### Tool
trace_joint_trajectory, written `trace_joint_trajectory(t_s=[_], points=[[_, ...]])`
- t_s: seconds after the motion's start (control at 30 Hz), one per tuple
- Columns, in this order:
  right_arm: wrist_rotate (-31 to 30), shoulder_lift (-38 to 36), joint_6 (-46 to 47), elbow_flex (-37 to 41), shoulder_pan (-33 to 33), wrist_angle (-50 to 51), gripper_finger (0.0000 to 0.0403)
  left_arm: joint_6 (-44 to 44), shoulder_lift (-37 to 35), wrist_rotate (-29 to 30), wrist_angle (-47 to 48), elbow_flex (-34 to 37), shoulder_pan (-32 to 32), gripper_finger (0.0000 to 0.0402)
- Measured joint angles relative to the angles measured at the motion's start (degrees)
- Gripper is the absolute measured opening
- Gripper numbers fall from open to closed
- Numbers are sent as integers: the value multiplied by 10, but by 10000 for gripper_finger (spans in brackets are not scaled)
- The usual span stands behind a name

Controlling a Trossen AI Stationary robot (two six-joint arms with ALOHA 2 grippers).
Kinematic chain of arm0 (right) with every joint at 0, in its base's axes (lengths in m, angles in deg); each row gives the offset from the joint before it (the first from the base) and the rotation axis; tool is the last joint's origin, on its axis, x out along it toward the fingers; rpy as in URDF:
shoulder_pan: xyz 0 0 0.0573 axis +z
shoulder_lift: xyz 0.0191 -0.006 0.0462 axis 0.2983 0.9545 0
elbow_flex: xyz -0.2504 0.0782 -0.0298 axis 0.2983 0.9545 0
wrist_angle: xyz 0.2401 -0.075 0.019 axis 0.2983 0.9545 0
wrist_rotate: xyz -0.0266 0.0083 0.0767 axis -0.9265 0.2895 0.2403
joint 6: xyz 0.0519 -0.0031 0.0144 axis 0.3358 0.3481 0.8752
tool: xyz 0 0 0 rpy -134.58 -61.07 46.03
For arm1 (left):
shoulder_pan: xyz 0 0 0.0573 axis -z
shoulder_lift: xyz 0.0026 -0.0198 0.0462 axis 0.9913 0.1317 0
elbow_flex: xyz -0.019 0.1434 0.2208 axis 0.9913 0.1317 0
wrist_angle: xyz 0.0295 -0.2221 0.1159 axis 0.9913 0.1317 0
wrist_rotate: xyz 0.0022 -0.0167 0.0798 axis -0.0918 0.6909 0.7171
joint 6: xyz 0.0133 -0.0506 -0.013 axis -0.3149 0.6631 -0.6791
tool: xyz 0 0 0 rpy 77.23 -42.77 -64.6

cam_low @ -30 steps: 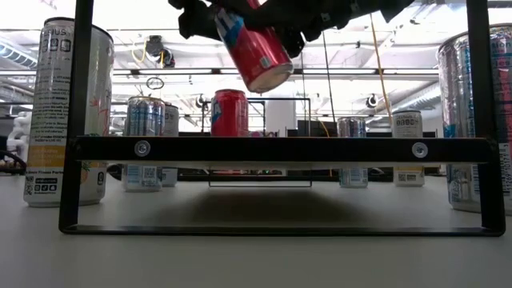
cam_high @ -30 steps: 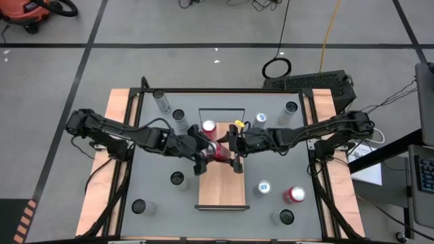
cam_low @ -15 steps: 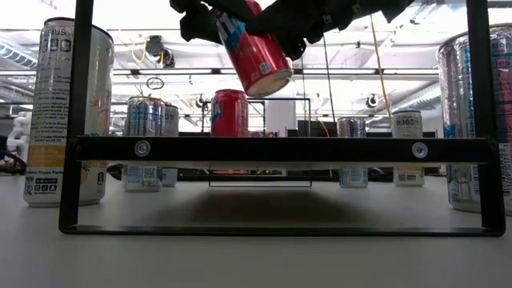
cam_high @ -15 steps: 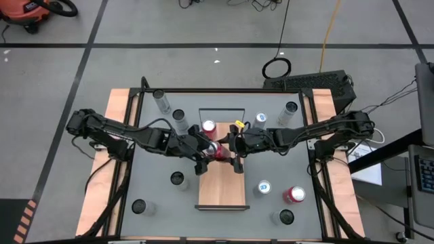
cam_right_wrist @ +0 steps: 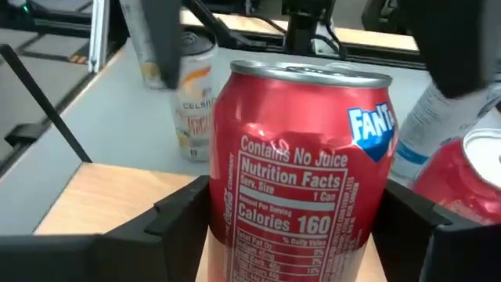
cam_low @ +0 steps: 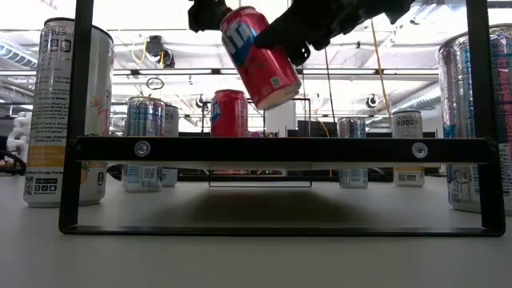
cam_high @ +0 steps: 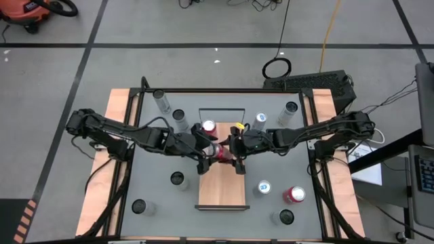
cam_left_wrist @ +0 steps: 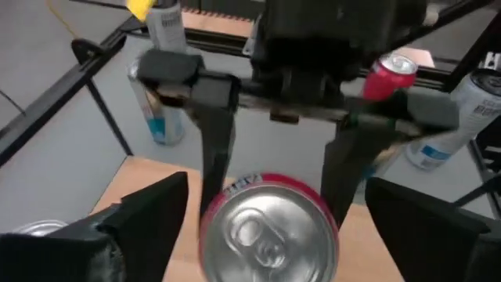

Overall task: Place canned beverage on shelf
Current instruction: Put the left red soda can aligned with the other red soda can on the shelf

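Note:
A red soda can (cam_low: 260,56) hangs tilted above the light-wood shelf (cam_high: 224,186), its pull-tab top turned toward my left arm. My right gripper (cam_right_wrist: 297,204) is shut on it, reaching in from the table's right. My left gripper (cam_left_wrist: 275,192) faces it from the left, open. Its two fingers stand wide on either side of the can's top (cam_left_wrist: 266,231) without touching it. A second red can (cam_high: 208,127) stands upright at the shelf's far end, next to the wire rail. My right gripper pinches the red can's side wall (cam_right_wrist: 223,211) between its two fingers (cam_left_wrist: 215,157), which lie across the can's body. They come from the table's right, slanting slightly down. The can is lifted clear of the shelf and tilted, its top up and toward the left.
Several cans stand on the grey table around the shelf: tall ones at the far left (cam_high: 161,102) and far right (cam_high: 291,108), a red one at the near right (cam_high: 293,195), others near the front (cam_high: 139,207). A black frame (cam_low: 80,120) borders the table.
My left gripper has opened and let go of the red can, which stays in my right gripper. The can has tipped a little, its lower end swinging toward the table's right. Both arms have stayed in place.

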Motion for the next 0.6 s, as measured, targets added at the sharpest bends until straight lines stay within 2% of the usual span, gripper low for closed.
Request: trace_joint_trajectory(t_s=[0.2, 0.27, 0.47, 0.6], points=[[1, -8, 7, -1, 0, 22, 256, -3, -28, 4, -2, 1, 8, 396], [22, -11, 6, -1, -1, 29, 256, -2, -38, 14, 4, 1, 13, 397], [73, -51, -5, 0, -3, 57, 256, -12, -63, 65, 18, 1, 47, 397], [74, -96, -7, 38, -14, 48, 256, -18, -69, 97, 34, 1, 69, 397]])
